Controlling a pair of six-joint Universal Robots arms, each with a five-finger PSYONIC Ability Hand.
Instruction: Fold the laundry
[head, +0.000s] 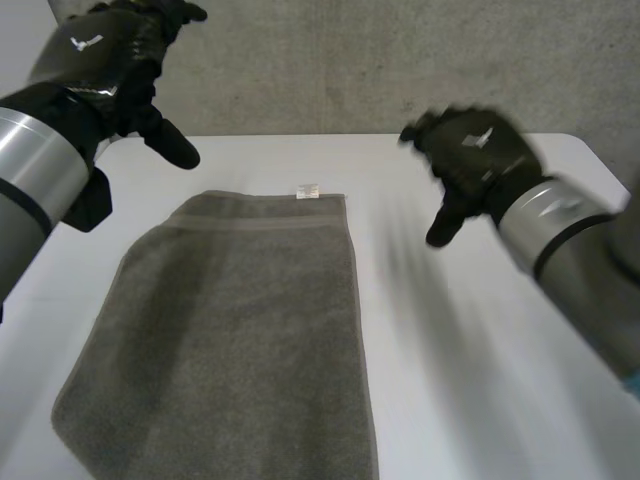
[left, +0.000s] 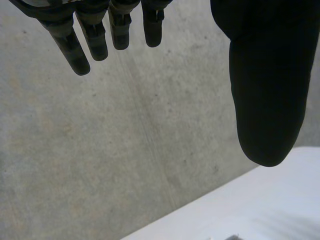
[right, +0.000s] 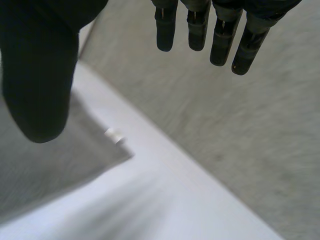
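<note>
A grey towel (head: 235, 340) lies folded lengthwise on the white table (head: 470, 340), with a small white label (head: 308, 190) at its far edge. My left hand (head: 120, 60) hovers open above the table's far left, clear of the cloth. My right hand (head: 470, 160) hangs open over the bare table to the right of the towel's far corner. In the right wrist view the towel's corner (right: 75, 155) and its label (right: 114, 135) lie to the right of my right hand's thumb (right: 37, 75), with its fingers (right: 220, 35) straight. The left wrist view has my left hand's fingers (left: 95, 35) straight and empty.
A grey concrete wall (head: 380, 60) rises behind the table's far edge. Bare tabletop stretches to the right of the towel. The towel's near end runs off the front of the head view.
</note>
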